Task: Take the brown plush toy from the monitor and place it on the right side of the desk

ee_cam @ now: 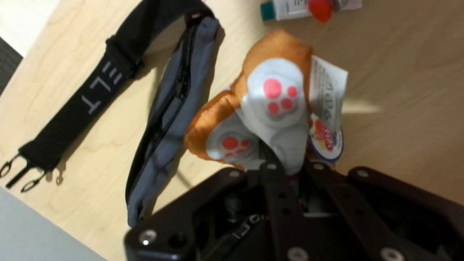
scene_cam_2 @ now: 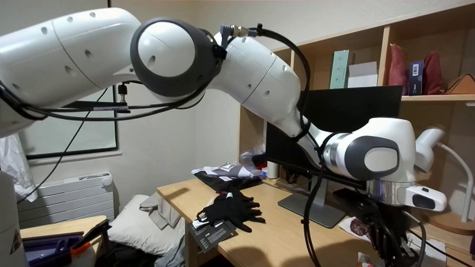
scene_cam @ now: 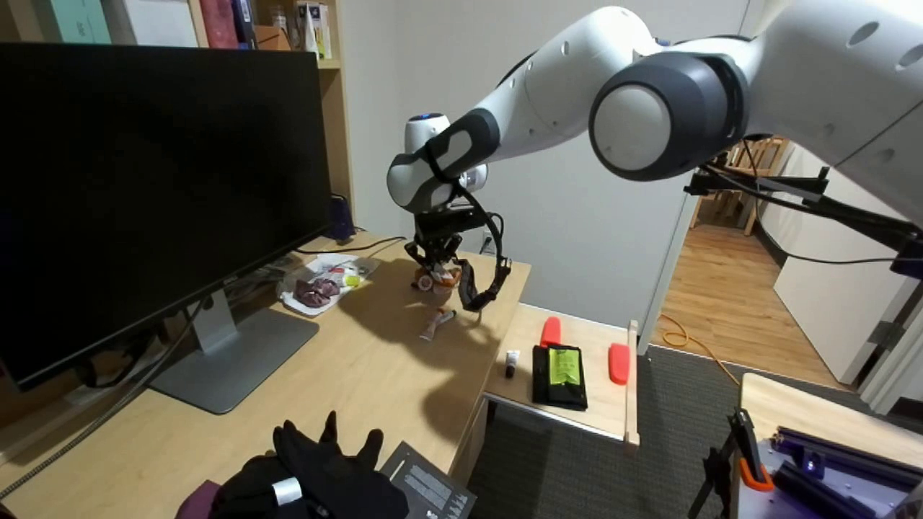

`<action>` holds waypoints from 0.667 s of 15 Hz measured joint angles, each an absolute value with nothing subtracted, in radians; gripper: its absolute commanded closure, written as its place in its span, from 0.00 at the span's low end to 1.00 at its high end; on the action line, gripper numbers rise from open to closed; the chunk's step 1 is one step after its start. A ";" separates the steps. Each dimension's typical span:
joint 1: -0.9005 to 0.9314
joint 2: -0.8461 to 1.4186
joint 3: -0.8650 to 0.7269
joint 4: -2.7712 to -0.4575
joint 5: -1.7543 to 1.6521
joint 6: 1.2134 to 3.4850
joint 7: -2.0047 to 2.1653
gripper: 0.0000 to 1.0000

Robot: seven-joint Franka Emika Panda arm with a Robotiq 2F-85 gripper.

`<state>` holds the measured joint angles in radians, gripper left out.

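Wooden tabletop (scene_cam: 360,389) with a monitor (scene_cam: 166,194), shelves (scene_cam_2: 438,98) behind, pale wall (scene_cam_2: 156,155) beyond.
The arm (scene_cam: 555,86) arches over, fingers (ee_cam: 282,206) pointing down, gripping the brown plush toy (ee_cam: 277,87).

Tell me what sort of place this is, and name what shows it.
Probably a home office or a bedroom's work corner: a large black monitor stands on a light wood-toned desk, and what looks like a white pillow shows in an exterior view.
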<state>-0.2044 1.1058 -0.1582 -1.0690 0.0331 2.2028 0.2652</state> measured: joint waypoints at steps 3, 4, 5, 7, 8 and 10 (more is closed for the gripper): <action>-0.212 1.145 -0.157 -1.019 0.078 2.159 0.338 0.61; -0.212 1.156 -0.157 -1.003 0.084 2.156 0.352 0.60; -0.212 1.166 -0.155 -0.989 0.088 2.156 0.366 0.54; -0.212 1.180 -0.153 -0.964 0.088 2.156 0.382 0.41; -0.212 1.184 -0.151 -0.954 0.088 2.156 0.385 0.35; -0.211 1.185 -0.145 -0.941 0.088 2.156 0.384 0.22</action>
<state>-0.2111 1.1846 -0.1446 -0.9408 0.0882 2.1561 0.3838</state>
